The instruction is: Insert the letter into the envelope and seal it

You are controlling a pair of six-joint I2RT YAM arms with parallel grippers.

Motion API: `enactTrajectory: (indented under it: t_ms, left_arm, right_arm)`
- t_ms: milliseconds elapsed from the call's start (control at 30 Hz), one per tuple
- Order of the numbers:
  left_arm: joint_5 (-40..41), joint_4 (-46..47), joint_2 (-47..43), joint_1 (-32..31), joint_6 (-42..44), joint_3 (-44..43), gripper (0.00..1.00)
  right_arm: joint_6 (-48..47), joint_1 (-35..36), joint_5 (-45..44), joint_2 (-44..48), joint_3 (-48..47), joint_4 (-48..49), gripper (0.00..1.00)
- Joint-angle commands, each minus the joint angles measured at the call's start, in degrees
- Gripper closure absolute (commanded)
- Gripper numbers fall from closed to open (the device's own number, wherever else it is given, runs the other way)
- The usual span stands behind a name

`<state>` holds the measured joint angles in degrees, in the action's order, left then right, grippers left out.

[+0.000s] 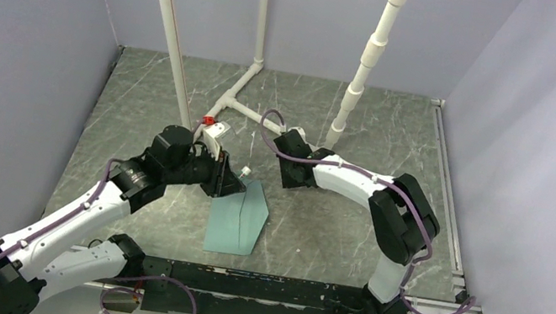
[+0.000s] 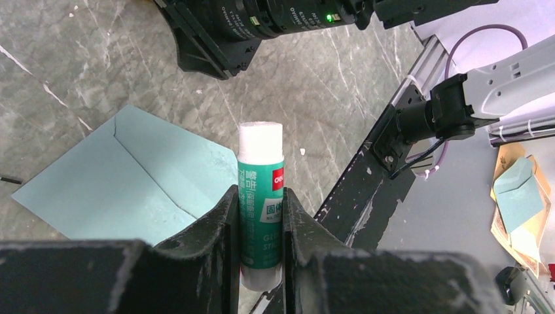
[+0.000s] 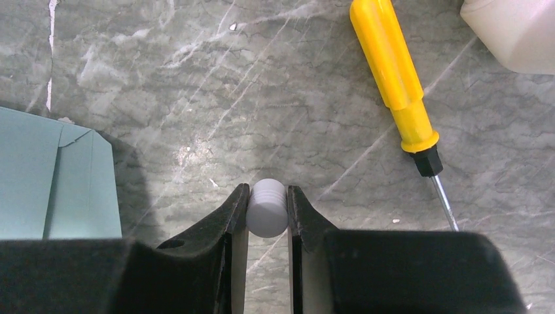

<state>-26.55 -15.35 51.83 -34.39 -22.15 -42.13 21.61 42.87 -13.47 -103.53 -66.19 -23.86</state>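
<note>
The pale teal envelope (image 1: pixel 237 218) lies on the grey table with its flap open; it also shows in the left wrist view (image 2: pixel 124 183) and at the left edge of the right wrist view (image 3: pixel 52 176). My left gripper (image 2: pixel 260 203) is shut on a green and white glue stick (image 2: pixel 260 196), uncapped, held above the envelope's flap. My right gripper (image 3: pixel 267 199) is shut on the white glue cap (image 3: pixel 267 208), over bare table to the right of the envelope. No tan letter shows on the table.
A yellow-handled screwdriver (image 3: pixel 396 78) lies on the table right of my right gripper. White pipes (image 1: pixel 363 60) stand at the back. A black rail (image 1: pixel 278 289) runs along the near edge. Spare envelopes (image 2: pixel 517 196) lie off the table.
</note>
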Motion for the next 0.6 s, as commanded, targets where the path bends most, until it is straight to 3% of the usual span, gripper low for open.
enactTrajectory:
  t_ms: [0, 267, 367, 400, 567]
  left_arm:
    - [0.4, 0.4, -1.4, -0.2, -0.2, 0.9, 0.98]
    - [1.0, -0.3, -1.3, -0.2, -0.2, 0.8, 0.98]
    - [1.1, -0.5, -1.4, -0.2, -0.1, 0.8, 0.97]
    - [1.1, -0.2, -1.4, -0.2, -0.2, 1.0, 0.98]
    - [1.4, 0.1, -1.8, -0.2, -0.1, 0.8, 0.98]
  right_arm:
    - [-0.1, 0.1, -1.0, -0.6, 0.3, 1.6, 0.84]
    - [0.2, -1.5, 1.0, -2.3, 0.1, 1.9, 0.76]
    - [0.3, -1.9, 2.0, -2.2, 0.4, 1.9, 0.69]
    - [0.3, -2.1, 2.5, -2.4, 0.4, 1.4, 0.62]
    - [0.1, -2.3, 3.4, -3.0, -0.8, -0.4, 0.56]
